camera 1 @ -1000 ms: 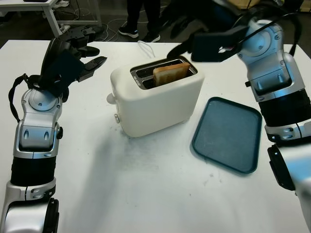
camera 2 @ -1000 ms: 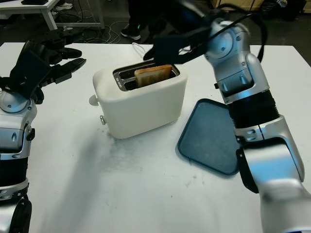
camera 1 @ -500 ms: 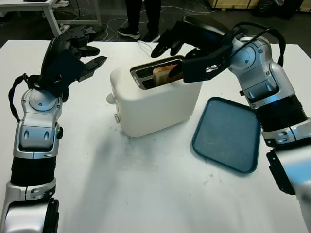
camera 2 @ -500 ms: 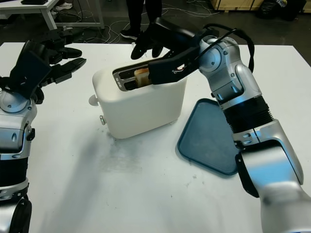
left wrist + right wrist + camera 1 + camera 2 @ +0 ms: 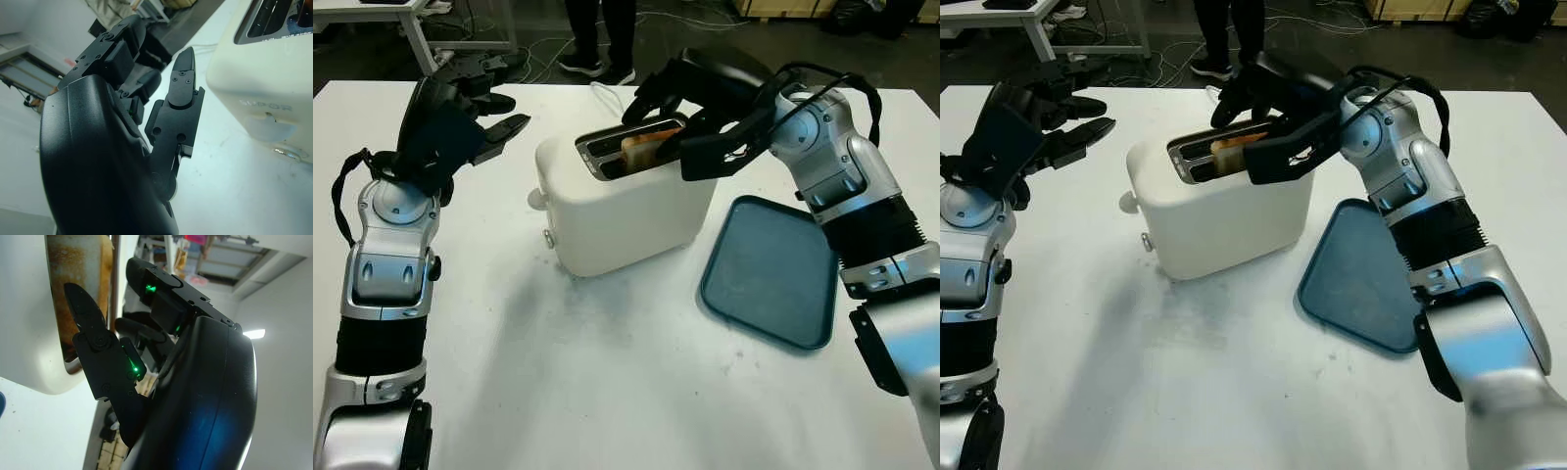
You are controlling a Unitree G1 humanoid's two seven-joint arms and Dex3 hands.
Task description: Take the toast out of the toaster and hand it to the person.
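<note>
The white toaster (image 5: 626, 206) stands mid-table with a browned slice of toast (image 5: 643, 146) upright in its nearer slot. My right hand (image 5: 664, 132) hangs low over the toaster's top, open, with its thumb on the near side of the toast and its fingers (image 5: 651, 90) on the far side. In the right wrist view the thumb (image 5: 95, 350) sits just in front of the toast (image 5: 78, 284); I cannot tell whether it touches. To the left of the toaster my left hand (image 5: 480, 103) is raised above the table, open and holding nothing.
A dark blue tray (image 5: 771, 269) lies flat right of the toaster, under my right forearm. A person's legs (image 5: 597, 29) stand beyond the table's far edge. A white cord (image 5: 607, 98) trails behind the toaster. Bare table lies in front.
My right hand has come down from above the toaster and drawn in, so its thumb and fingers now straddle the toast. The toast, toaster and left arm have not moved.
</note>
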